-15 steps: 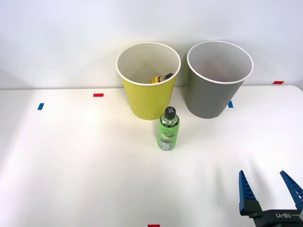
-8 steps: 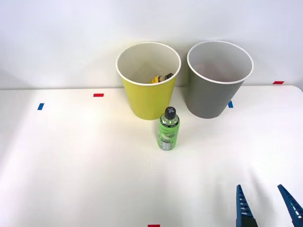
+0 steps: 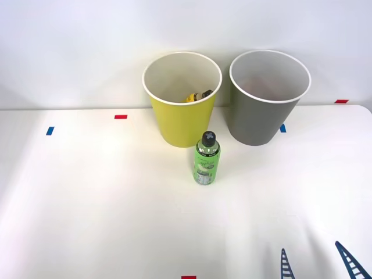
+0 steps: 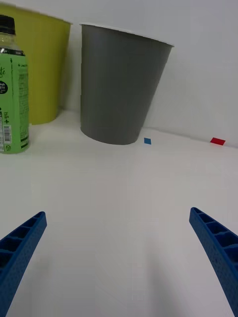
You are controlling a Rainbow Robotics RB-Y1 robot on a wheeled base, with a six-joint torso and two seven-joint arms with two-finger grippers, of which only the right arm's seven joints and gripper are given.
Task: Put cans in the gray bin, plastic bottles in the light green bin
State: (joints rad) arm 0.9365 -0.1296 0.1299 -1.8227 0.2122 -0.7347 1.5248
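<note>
Right hand point(image 3: 317, 264) lower than before, wide open, empty; yellow bottle point(image 3: 198, 96) inside light green bin point(image 3: 181, 125).

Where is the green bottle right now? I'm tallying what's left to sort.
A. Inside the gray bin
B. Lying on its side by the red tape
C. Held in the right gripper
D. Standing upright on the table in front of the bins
D: the green bottle stands upright on the table, just in front of the light green bin, with the open right gripper well away from it.
</note>
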